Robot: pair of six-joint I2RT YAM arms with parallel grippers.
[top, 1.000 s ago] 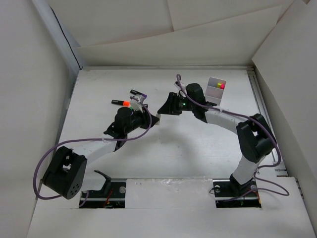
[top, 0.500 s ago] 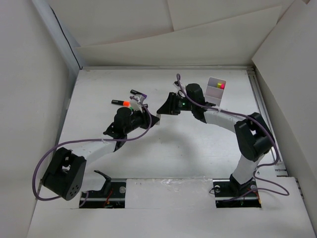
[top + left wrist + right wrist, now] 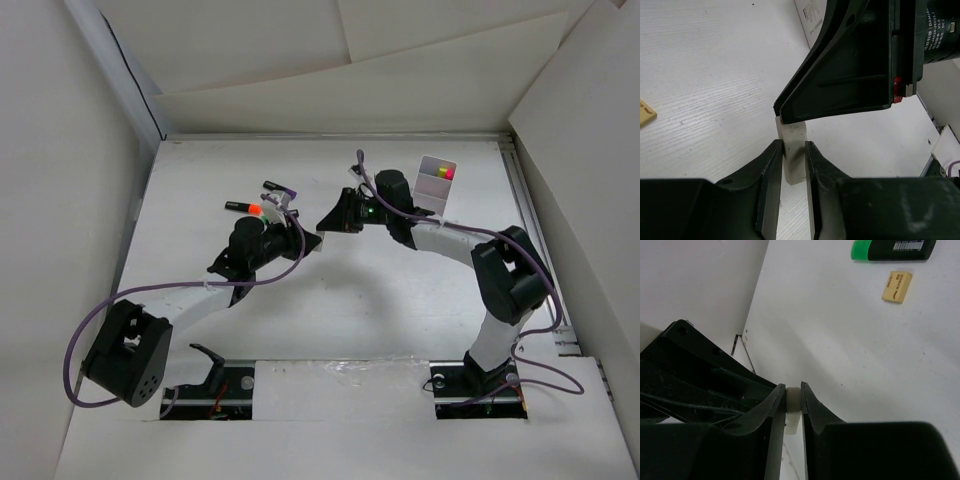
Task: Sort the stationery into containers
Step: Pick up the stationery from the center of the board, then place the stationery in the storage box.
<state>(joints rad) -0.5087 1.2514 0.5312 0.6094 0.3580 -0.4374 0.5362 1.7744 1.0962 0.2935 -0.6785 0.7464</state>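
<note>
A small white eraser (image 3: 793, 131) hangs between my two grippers above the middle of the table. My right gripper (image 3: 793, 388) is shut on one end of it (image 3: 792, 401). My left gripper (image 3: 794, 146) has its jaws closed against the other end. In the top view the left gripper (image 3: 311, 239) and right gripper (image 3: 326, 222) meet tip to tip with the eraser showing between them. The white compartment box (image 3: 436, 181) stands at the back right with yellow and pink pieces in it.
A black marker with an orange end (image 3: 243, 208) and another dark marker (image 3: 276, 187) lie at the back left. A green-ended black marker (image 3: 892, 249) and a tan eraser (image 3: 897, 286) lie beyond the right gripper. Cardboard walls surround the table.
The right arm's elbow has shifted slightly left. The grippers stay joined at the eraser.
</note>
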